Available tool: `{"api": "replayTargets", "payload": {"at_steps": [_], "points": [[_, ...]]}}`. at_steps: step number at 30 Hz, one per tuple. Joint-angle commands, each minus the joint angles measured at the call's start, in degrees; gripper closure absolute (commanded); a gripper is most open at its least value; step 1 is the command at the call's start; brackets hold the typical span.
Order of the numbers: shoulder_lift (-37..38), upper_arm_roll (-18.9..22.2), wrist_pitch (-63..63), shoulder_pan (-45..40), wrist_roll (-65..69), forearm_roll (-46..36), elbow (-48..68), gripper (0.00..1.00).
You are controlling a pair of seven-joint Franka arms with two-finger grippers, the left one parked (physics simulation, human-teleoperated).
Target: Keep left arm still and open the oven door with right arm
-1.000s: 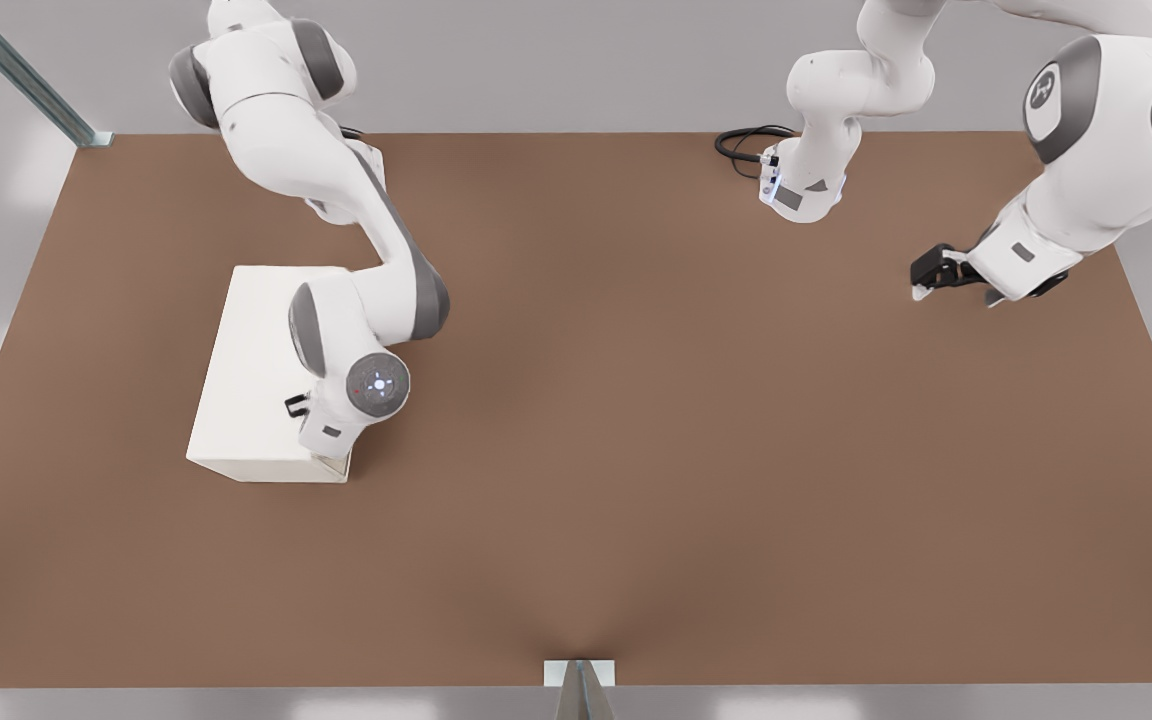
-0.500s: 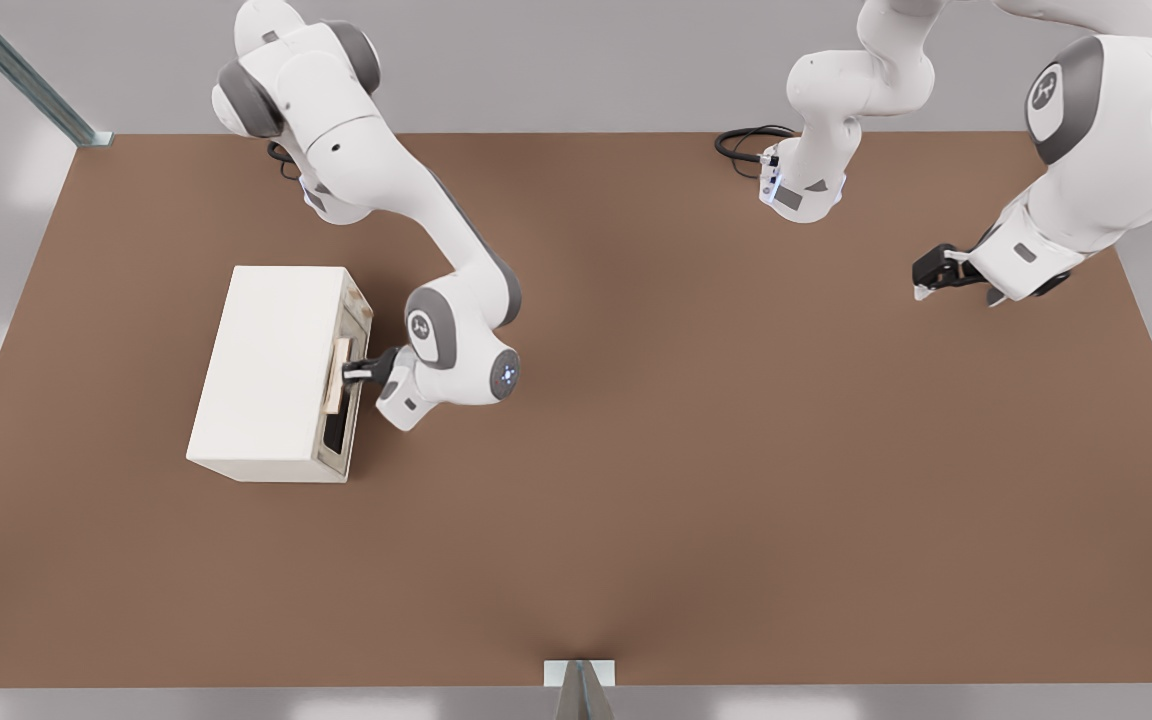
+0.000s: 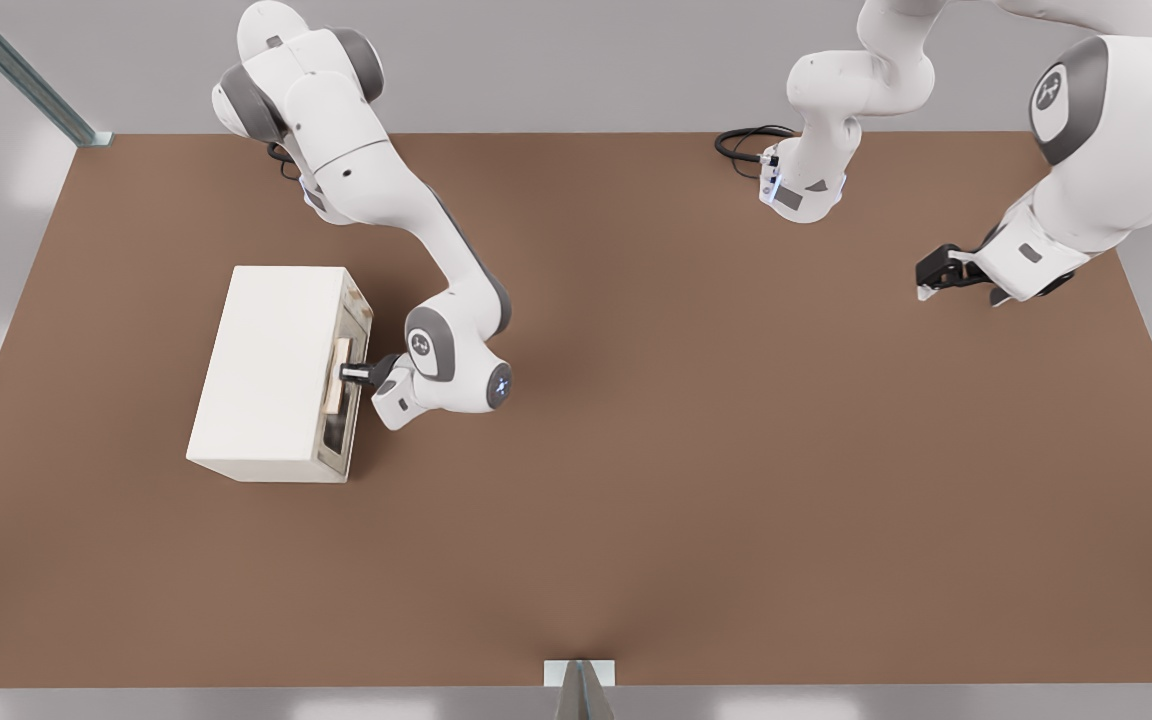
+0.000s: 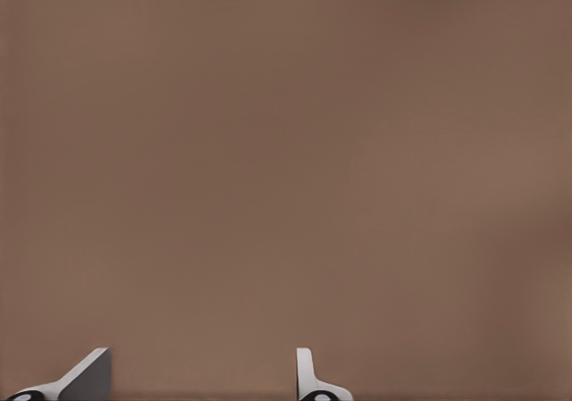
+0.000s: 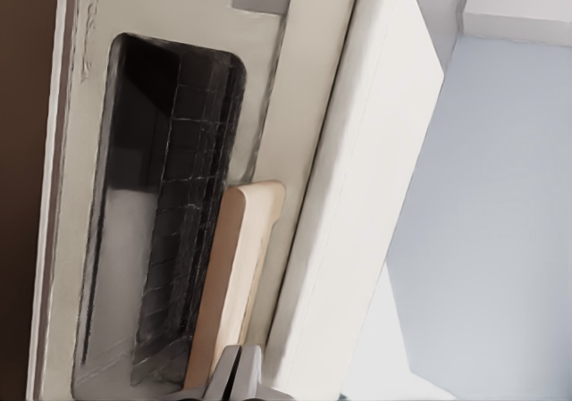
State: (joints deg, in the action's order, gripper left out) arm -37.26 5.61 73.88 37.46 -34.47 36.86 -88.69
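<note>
The gripper (image 3: 344, 373) of the right arm (image 3: 406, 235) sits at the oven's front face, on the front view's left half of the table, its black fingers level and pointing toward the front view's left. In the right wrist view the two pale fingertips (image 5: 234, 376) lie pressed together with no gap, their tips near the middle of the handle (image 5: 234, 280), touching or almost touching it; they do not wrap around it, so the gripper is closed on nothing that can be seen. The handle (image 3: 338, 375) is a pale tan bar mounted on the oven door (image 3: 348, 372), and its long axis runs along the door from the far side toward the near side of the table. The oven door (image 5: 179, 196) is the narrow cream-framed face with a dark window (image 5: 165, 204) showing a wire rack behind the glass; it faces the front view's right, toward the arm, and lies flush against the box. The oven (image 3: 271, 372) itself is a cream-white box standing on the brown table (image 3: 696, 450), its long axis also running far to near, slightly slanted, with its plain top turned up to the camera.
</note>
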Motion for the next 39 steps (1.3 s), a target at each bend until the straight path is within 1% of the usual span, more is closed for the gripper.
{"api": "replayTargets", "payload": {"at_steps": [1, 5, 7, 10, 11, 12, 14, 15, 16, 17, 18, 20, 21, 22, 39], "points": [[0.3, 0.0, 1.0, 0.0, -11.8, 0.1, -0.5, 0.79], [0.3, 0.0, 1.0, 0.0, -11.7, 0.1, -1.0, 0.79], [0.3, 0.0, 1.0, 0.3, -8.4, -0.3, 1.8, 0.79], [-2.0, -0.1, 1.1, 1.5, -8.9, -2.2, 10.5, 0.79], [-0.4, -0.1, 1.1, 0.4, -8.3, -6.4, 12.1, 0.79], [4.7, -0.1, 3.9, -3.8, -5.4, -14.3, 11.0, 0.79], [14.7, -0.2, 6.9, -11.7, 4.6, -26.8, 7.2, 0.79], [19.8, -0.5, 7.4, -16.5, 14.8, -33.1, 6.2, 0.79], [22.7, -0.4, 7.4, -21.8, 27.6, -37.1, 6.7, 0.79], [24.0, -0.4, 7.4, -24.3, 32.8, -37.4, 8.4, 0.68], [26.0, -0.4, 6.9, -24.5, 33.1, -37.5, 7.7, 0.00], [28.2, 0.4, 7.4, -24.7, 30.1, -35.9, 10.5, 0.00], [28.4, 1.5, 7.4, -25.1, 30.1, -36.1, 10.4, 0.00], [28.3, 1.7, 7.4, -25.1, 30.3, -36.5, 10.2, 0.00], [28.0, 1.7, 7.7, -25.5, 30.4, -36.6, 9.8, 0.00]]}}
